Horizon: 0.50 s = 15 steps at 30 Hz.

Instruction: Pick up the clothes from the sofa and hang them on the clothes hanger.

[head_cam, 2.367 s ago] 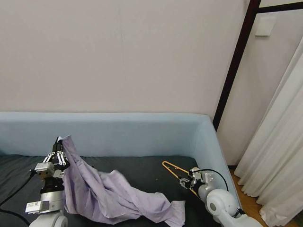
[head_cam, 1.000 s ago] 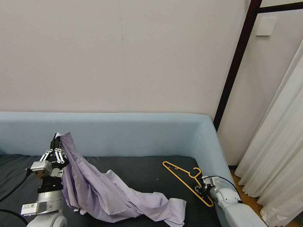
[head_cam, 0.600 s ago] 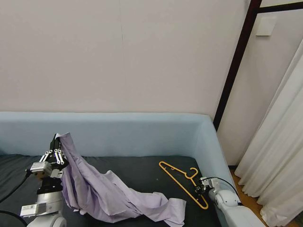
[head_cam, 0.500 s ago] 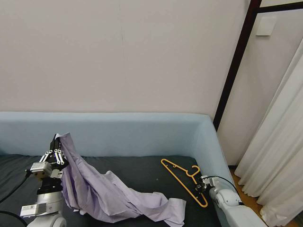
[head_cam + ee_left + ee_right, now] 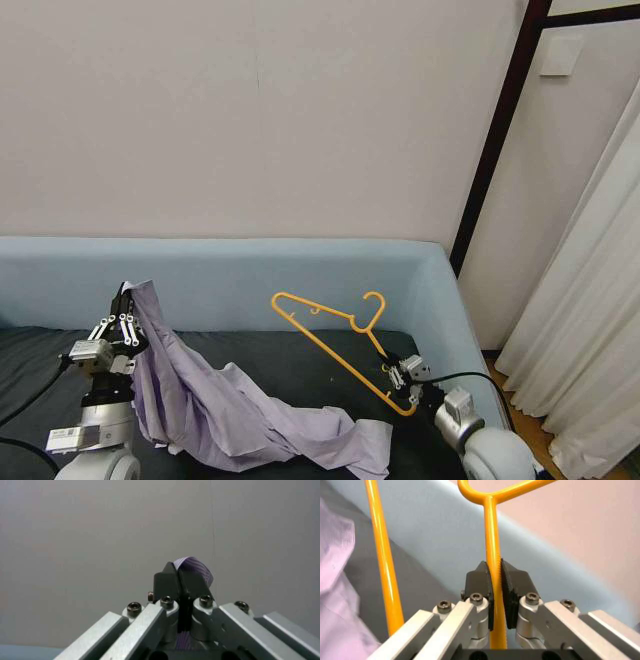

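A lilac striped shirt [image 5: 230,410] drapes over the dark sofa seat [image 5: 300,365], one end lifted by my left gripper [image 5: 124,301], which is shut on the cloth [image 5: 192,568] at the lower left. An orange clothes hanger [image 5: 335,332] stands raised above the seat on the right, hook uppermost. My right gripper [image 5: 399,376] is shut on its sloping shoulder below the hook. In the right wrist view the fingers [image 5: 479,581] clamp the orange rod [image 5: 491,558].
The pale blue sofa back [image 5: 260,275] runs behind, with its right armrest [image 5: 445,310] beside the hanger. A dark door frame [image 5: 495,140] and white curtains [image 5: 590,330] stand to the right. A plain wall rises behind.
The right gripper has lifted the hanger off the seat and swung it up and to the left. The left gripper still holds the shirt at about the same place.
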Available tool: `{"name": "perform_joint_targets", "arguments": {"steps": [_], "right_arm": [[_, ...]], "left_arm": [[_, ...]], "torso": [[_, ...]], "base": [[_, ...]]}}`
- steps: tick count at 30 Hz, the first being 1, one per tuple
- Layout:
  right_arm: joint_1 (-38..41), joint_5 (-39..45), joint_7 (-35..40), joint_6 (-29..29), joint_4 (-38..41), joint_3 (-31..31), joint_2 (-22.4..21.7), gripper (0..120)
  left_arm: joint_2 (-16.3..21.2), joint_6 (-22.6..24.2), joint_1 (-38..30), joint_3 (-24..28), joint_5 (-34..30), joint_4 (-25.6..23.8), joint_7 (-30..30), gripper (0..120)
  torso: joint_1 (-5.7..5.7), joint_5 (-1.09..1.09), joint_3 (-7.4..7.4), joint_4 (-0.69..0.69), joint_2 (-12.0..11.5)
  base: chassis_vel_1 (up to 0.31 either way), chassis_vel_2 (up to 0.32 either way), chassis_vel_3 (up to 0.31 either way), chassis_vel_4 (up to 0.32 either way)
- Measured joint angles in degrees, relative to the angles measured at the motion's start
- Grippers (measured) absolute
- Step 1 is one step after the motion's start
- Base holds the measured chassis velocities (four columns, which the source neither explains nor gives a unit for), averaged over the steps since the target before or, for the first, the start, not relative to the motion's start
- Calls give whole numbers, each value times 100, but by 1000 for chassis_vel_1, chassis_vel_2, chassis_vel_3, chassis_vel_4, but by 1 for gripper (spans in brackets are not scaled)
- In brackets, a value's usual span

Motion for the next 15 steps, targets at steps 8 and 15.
{"name": "perform_joint_targets", "arguments": {"steps": [8, 15], "right_arm": [[-539, -2205, 851, 221, 322, -312, -103, 5], [-558, -3119, 1466, -210, 354, -1013, 55, 5]], "left_arm": [[-90, 0, 76, 44, 89, -129, -5, 0], [-126, 1, 168, 53, 154, -257, -3, 0]], "torso": [[0, 0, 0, 0, 0], [0, 1, 1, 1, 0]], "base": [[0, 0, 0, 0], [0, 0, 0, 0]]}}
